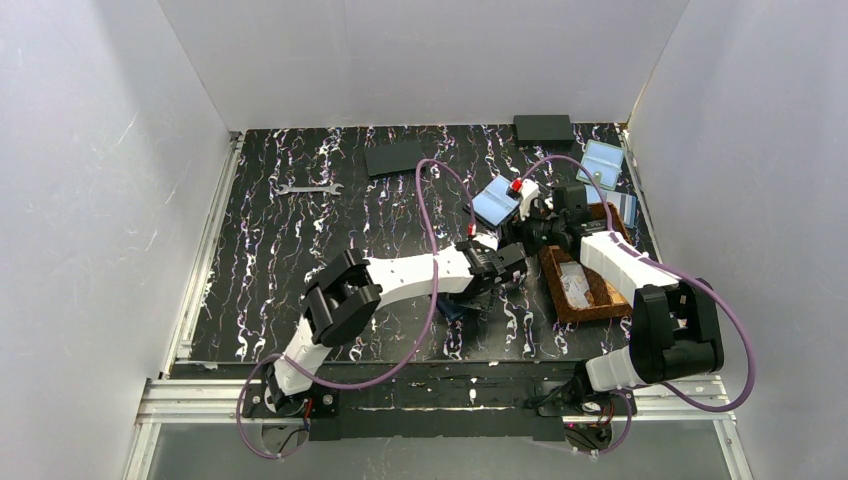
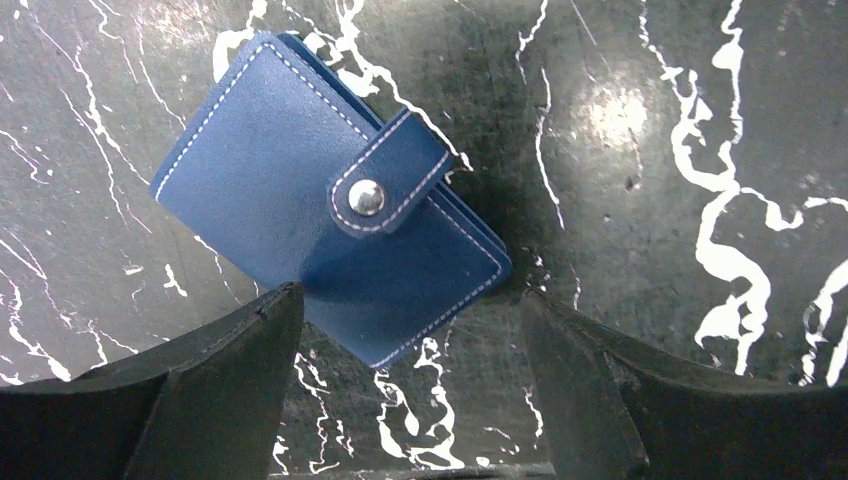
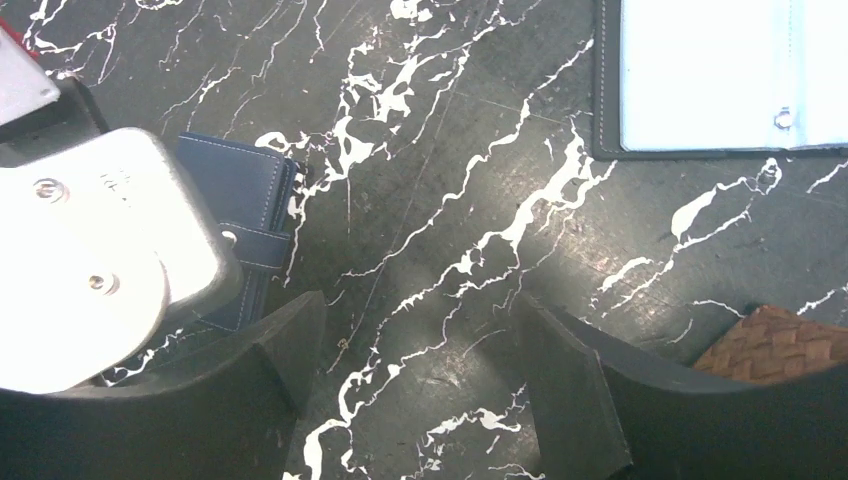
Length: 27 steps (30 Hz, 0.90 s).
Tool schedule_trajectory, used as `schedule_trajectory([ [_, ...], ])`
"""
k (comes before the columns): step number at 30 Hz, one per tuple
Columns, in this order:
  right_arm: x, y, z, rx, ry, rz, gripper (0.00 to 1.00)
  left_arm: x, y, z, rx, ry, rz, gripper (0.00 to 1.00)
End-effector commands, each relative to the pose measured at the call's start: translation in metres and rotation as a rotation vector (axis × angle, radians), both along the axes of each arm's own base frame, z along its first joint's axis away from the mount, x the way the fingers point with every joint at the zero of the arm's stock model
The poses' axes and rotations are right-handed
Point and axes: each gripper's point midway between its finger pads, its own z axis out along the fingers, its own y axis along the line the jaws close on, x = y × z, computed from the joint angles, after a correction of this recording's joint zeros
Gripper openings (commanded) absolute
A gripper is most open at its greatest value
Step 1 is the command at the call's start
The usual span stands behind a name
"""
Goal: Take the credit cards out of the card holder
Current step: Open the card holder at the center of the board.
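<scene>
Your left gripper (image 2: 410,300) hangs over the navy card holder (image 2: 300,190), jaws apart, nothing clamped. The holder lies snapped shut on the marbled table (image 2: 640,200). Right gripper (image 3: 420,300) just beyond, jaws apart over tabletop. Pale blue pouch (image 3: 710,75) further back.

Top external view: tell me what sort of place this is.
Probably a lab robot test cell, not a home or shop: plain white panel walls box in a black, white-veined tabletop, and two white robot arms stand by a silver aluminium rail at its near edge.
</scene>
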Motion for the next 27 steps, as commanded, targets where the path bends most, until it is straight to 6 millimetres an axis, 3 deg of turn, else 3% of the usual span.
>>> schedule_trajectory([
  [1,0.013,-0.005,0.023,0.028,-0.053,-0.021,0.79,0.011,0.012,0.018,0.080,-0.066,0.031,0.77],
  [14,0.014,-0.009,0.023,0.040,-0.040,-0.026,0.78,0.022,0.004,0.001,0.163,-0.075,0.012,0.76],
  [19,0.014,-0.011,0.022,0.044,-0.037,-0.027,0.79,0.025,0.007,-0.004,0.198,-0.084,0.009,0.70],
  [23,0.013,-0.011,0.024,0.049,-0.038,-0.025,0.79,0.024,0.014,-0.004,0.215,-0.072,0.018,0.51],
  [27,0.013,-0.011,0.023,0.053,-0.034,-0.023,0.78,0.021,0.019,0.010,0.187,-0.081,0.033,0.26],
])
